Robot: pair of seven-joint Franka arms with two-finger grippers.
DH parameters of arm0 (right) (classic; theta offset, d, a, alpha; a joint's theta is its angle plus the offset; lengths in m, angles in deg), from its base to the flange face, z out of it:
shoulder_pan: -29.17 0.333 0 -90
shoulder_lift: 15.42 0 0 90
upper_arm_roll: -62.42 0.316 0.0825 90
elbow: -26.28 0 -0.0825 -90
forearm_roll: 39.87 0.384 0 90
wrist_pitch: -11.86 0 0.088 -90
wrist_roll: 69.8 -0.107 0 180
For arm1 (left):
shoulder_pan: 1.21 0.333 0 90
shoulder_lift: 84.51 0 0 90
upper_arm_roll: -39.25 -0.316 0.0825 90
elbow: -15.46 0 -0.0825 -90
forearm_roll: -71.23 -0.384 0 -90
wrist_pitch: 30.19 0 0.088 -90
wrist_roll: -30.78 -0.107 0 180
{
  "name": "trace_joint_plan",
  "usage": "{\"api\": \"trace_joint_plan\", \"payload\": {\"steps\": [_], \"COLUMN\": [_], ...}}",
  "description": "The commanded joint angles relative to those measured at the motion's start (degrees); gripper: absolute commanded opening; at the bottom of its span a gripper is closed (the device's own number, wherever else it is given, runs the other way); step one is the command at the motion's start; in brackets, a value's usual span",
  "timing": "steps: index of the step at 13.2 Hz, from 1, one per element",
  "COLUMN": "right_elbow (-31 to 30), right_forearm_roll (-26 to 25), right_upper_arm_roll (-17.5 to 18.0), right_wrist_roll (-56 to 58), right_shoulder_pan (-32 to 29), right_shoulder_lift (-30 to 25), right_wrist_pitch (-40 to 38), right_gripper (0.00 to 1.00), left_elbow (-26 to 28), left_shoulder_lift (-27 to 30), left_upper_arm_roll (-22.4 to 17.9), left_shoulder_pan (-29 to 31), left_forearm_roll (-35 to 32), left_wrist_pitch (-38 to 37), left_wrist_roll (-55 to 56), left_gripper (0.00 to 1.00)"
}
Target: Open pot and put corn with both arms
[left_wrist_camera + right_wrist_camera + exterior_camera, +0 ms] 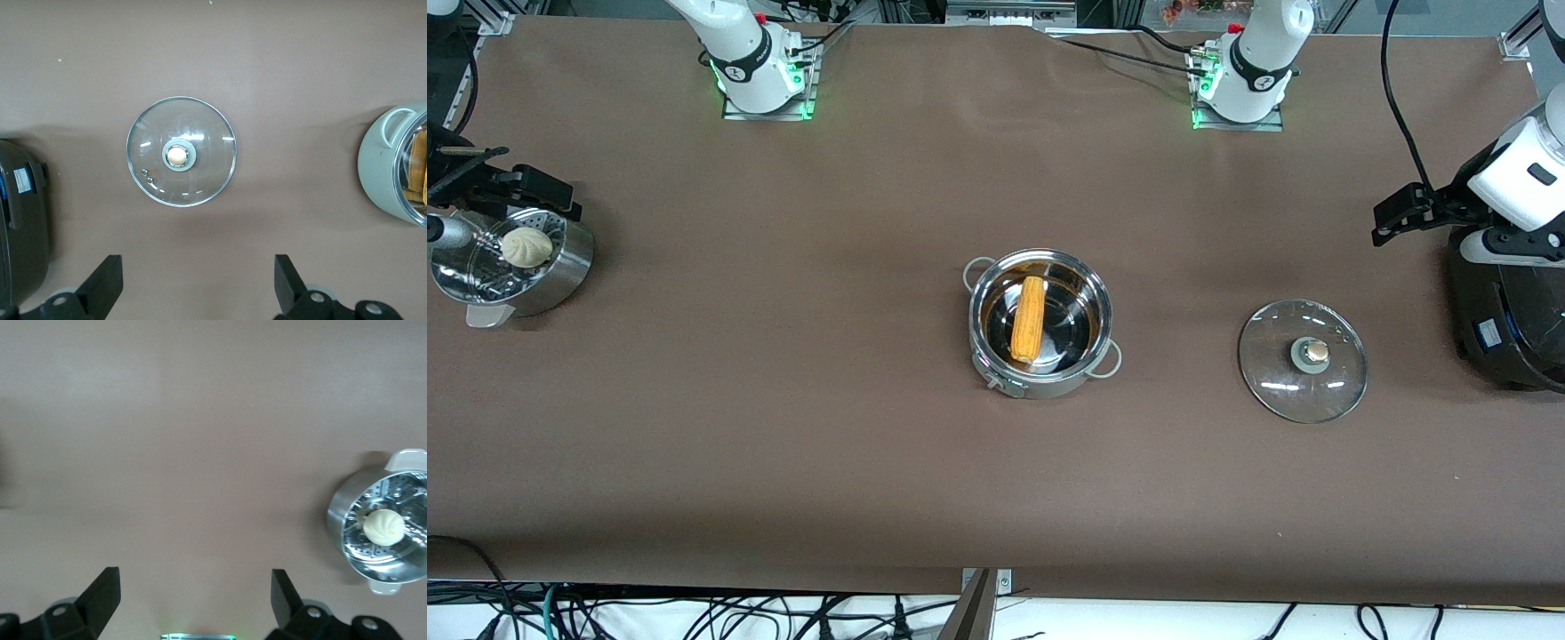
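Observation:
The steel pot (1049, 384) stands open at the table's middle. The yellow-orange corn (1028, 331) lies inside it. Its glass lid (1303, 382) with a tan knob (1312, 354) lies flat on the table, beside the pot toward the left arm's end. My left gripper (1396, 218) is open and empty, up in the air by the black cooker. The left wrist view shows the lid (181, 152) and the pot's edge (380, 167) below my left gripper (198, 280). My right gripper (551, 196) is open and empty, over the steamer pot; it also shows in the right wrist view (195, 597).
A perforated steamer pot (560, 276) with a white bun (527, 247) stands at the right arm's end, seen also in the right wrist view (340, 513). A big black cooker (1494, 329) stands at the left arm's end. Bare brown table lies around the pot.

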Motion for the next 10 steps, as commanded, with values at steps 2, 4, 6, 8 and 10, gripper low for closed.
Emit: {"api": "trace_joint_plan", "payload": {"steps": [2,4,6,8,10], "right_elbow": [1.85,2.13,2.13,2.13,2.13], "right_forearm_roll": [-1.81,-1.99,-1.99,-1.99,-1.99], "right_upper_arm_roll": [0.1,0.02,0.02,0.02,0.02], "right_wrist_roll": [0.88,0.88,0.88,0.88,0.88], "right_shoulder_pan": [-0.04,-0.13,-0.21,-0.3,-0.3], "right_shoulder_lift": [1.91,2.19,2.45,2.45,2.45], "right_wrist_pitch": [0.86,0.78,0.69,0.86,0.86], "right_gripper": [1.0,1.0,1.0,1.0,1.0], "left_elbow": [-2.0,-2.0,-2.0,-2.0,-2.0], "left_shoulder_lift": [-0.86,-0.86,-0.86,-0.86,-0.86], "left_upper_arm_roll": [-0.04,-0.04,-0.04,-0.04,-0.04], "left_shoulder_pan": [-0.35,-0.35,-0.35,-0.35,-0.35], "left_forearm_roll": [-0.97,-0.97,-0.97,-0.97,-0.97], "left_wrist_pitch": [-1.52,-1.52,-1.52,-1.52,-1.61], "left_wrist_roll": [0.19,0.19,0.19,0.19,0.19], "left_gripper": [1.0,1.0,1.0,1.0,1.0]}}
